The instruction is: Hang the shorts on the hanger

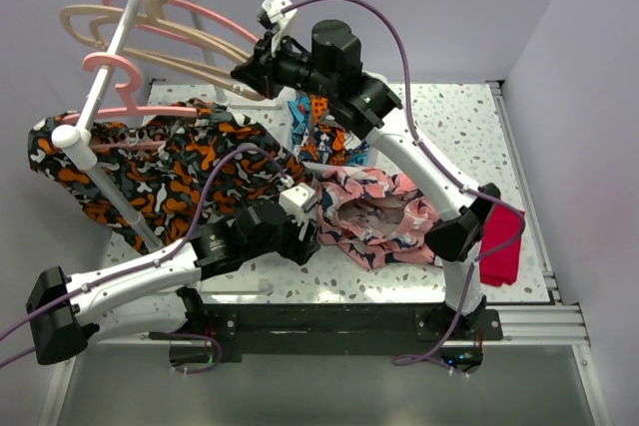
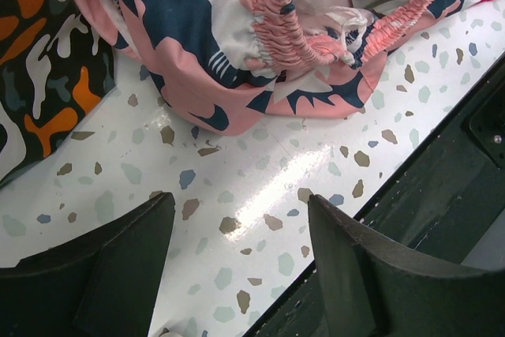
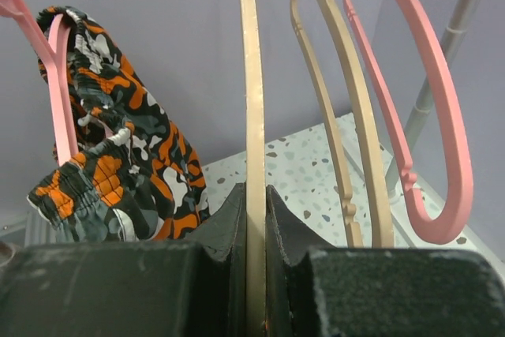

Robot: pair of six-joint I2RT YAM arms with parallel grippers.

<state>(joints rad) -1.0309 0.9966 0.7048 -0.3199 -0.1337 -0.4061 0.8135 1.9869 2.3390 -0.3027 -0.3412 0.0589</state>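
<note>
The salmon-pink shorts point(image 1: 374, 216) with navy and white print lie crumpled on the table's front middle. In the left wrist view point(image 2: 260, 29) they show their elastic waistband. My left gripper point(image 1: 310, 231) is open and empty, just left of the shorts; its jaws point(image 2: 241, 219) stand wide apart above bare tabletop. My right gripper point(image 1: 250, 72) is raised at the back, shut on a bar of a beige hanger point(image 1: 205, 67) that hangs on the rack. In the right wrist view the fingers point(image 3: 255, 195) clamp the thin beige bar point(image 3: 254, 100).
A black-orange-white garment point(image 1: 150, 162) hangs on a pink hanger point(image 1: 125, 107) from the white rack pole point(image 1: 110, 47). More pink hangers point(image 3: 434, 116) and a second beige one point(image 3: 347, 116) hang beside the held one. A red cloth point(image 1: 499, 246) lies at right, a blue-orange cloth point(image 1: 319, 132) behind.
</note>
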